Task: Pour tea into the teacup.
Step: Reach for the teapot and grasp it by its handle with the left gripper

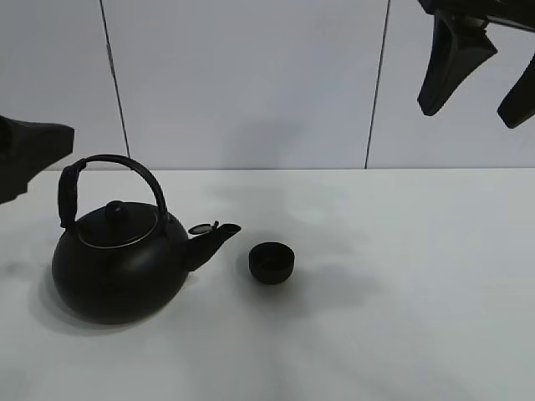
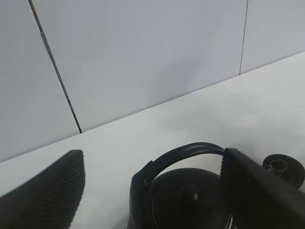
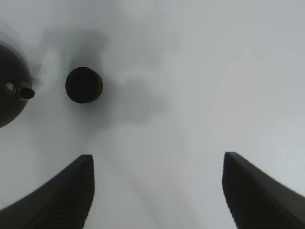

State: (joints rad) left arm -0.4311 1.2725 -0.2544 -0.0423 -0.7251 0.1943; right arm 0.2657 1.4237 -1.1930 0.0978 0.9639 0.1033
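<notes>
Your teacup (image 1: 272, 261) sits upright, mouth up; the kettle (image 1: 117, 267) spout (image 1: 213, 238) points at it; left gripper (image 2: 152, 155) and right gripper (image 3: 158, 160) gape wide.

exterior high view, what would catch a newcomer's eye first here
The big black kettle with its arched handle dominates the left of the white table, its spout pointing at the small black teacup just beside it. Next come the open right gripper, hanging high at the top right, and the left gripper, open near the kettle's handle.
</notes>
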